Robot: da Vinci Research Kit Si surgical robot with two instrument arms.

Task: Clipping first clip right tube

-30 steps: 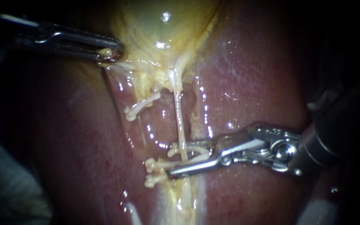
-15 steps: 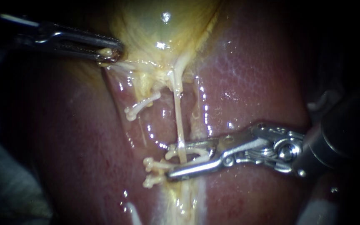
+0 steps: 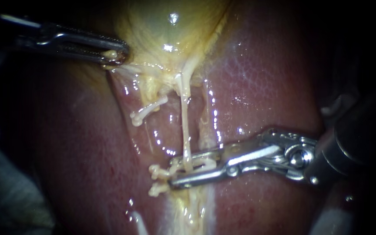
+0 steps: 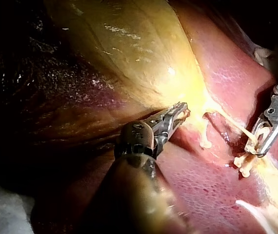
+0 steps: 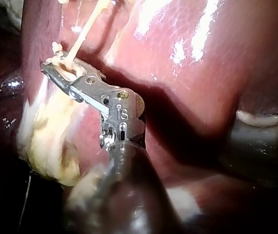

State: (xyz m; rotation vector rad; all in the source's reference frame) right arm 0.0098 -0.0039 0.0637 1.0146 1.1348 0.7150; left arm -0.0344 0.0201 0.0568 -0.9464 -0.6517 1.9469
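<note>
The right tube, a thin pale strand, runs down from the yellow gallbladder across the liver. My right instrument comes in from the right with its jaws open astride this tube low on its length, one jaw on each side and a narrow gap still showing. In the right wrist view the tube enters the same jaws. My left instrument is at the upper left, jaws shut on the gallbladder's edge. The left wrist view shows that grip, with the right instrument beyond it.
Short pale tube stumps lie left of the strand, one higher and a knotted pair just off the right instrument's jaw tips. Yellow fatty tissue continues below the jaws. White gauze lies beside the left instrument's shaft.
The right instrument's jaws have slid a little further left across the tube and narrowed around it. The left instrument and the gallbladder have stayed put.
</note>
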